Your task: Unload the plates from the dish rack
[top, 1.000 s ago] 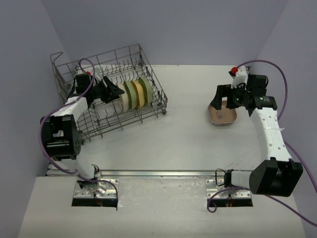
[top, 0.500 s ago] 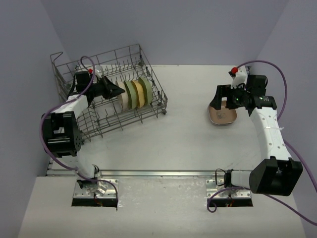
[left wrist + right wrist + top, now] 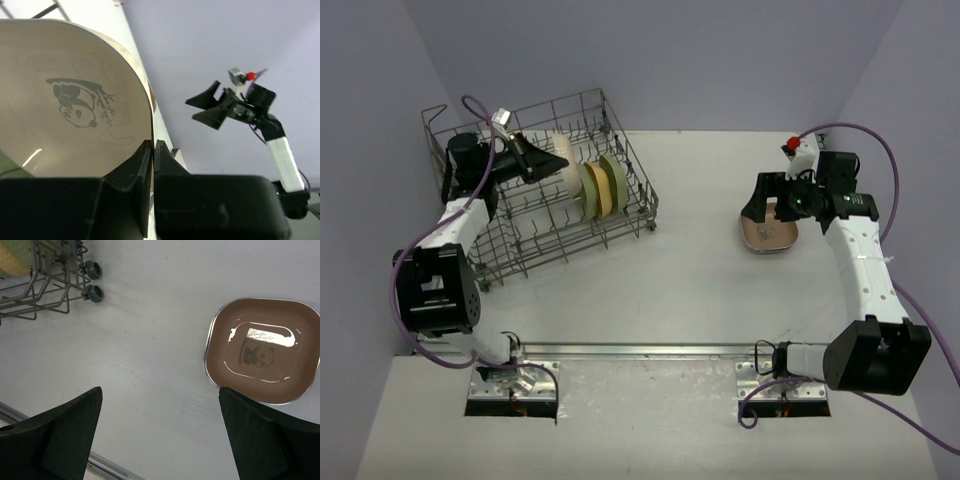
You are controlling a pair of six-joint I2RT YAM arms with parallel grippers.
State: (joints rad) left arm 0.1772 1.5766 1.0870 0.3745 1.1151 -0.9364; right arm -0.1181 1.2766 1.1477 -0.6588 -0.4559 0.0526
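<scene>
White tabletop point(image 3: 680, 260): dish rack point(image 3: 520, 240) at 10 o'clock holds three plates point(image 3: 601, 186) standing; left pincer point(image 3: 152, 150) clamps one cream plate point(image 3: 65, 100) above it. One brown plate point(image 3: 262, 357) lies at 3 o'clock beneath the spread right pincer point(image 3: 160, 390).

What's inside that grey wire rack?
Three green and yellow plastic plates stand on edge in the grey wire rack. The left claw holds a cream plate above. Overlap hides their faces.

Dish rack point(image 3: 570, 249) left, lone plate point(image 3: 768, 236) right
</scene>
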